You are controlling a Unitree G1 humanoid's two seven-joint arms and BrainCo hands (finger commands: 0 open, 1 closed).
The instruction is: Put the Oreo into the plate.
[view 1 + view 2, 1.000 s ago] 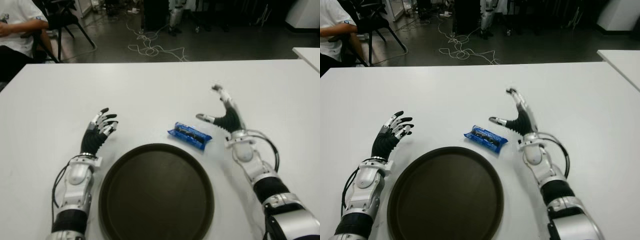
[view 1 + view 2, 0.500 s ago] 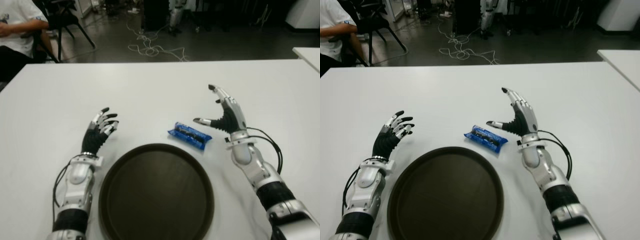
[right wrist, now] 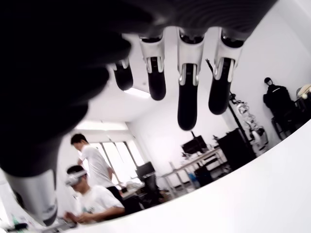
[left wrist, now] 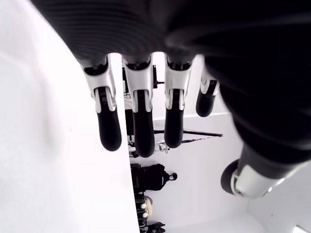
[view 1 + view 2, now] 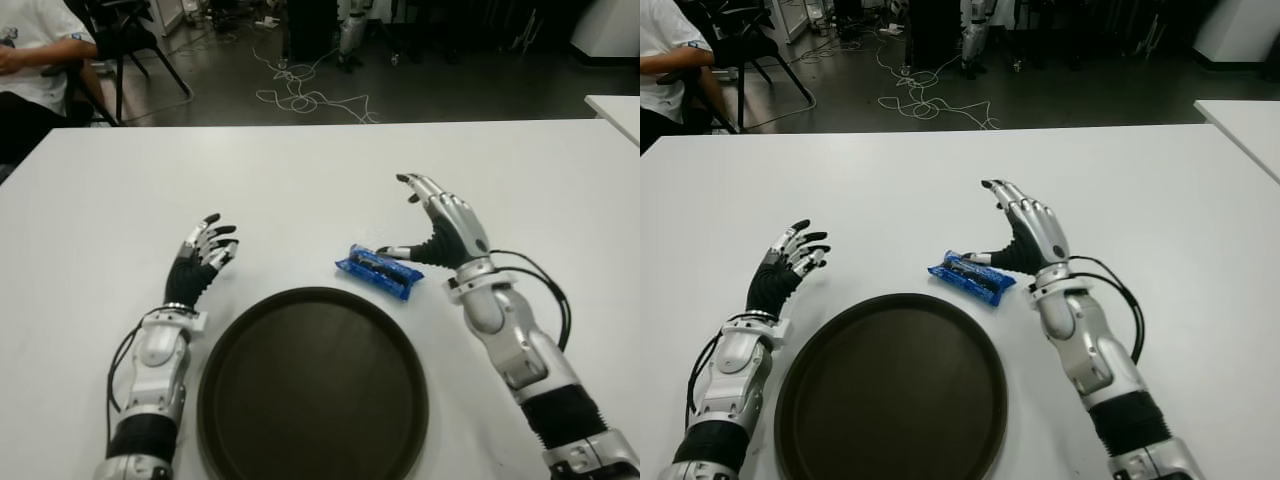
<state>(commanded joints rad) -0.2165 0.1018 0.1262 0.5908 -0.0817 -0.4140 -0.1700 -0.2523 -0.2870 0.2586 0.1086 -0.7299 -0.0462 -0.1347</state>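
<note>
The right hand (image 5: pixel 445 228) has swung over toward the Oreo (image 5: pixel 379 271), fingers spread, empty, thumb contact unclear.

Right hand (image 3: pixel 160 73) over the white table (image 3: pixel 252 194)
Its fingers (image 3: pixel 187 92) hang extended, holding nothing; beyond the table edge, two people (image 3: pixel 95 194) and a monitor (image 3: pixel 194 144).

robotics lab | white table (image 5: pixel 300 170) | floor cables (image 5: pixel 300 95) | seated person (image 5: pixel 35 55)

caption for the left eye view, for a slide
Open right robot hand beside the blue Oreo pack, near the dark plate.
</note>
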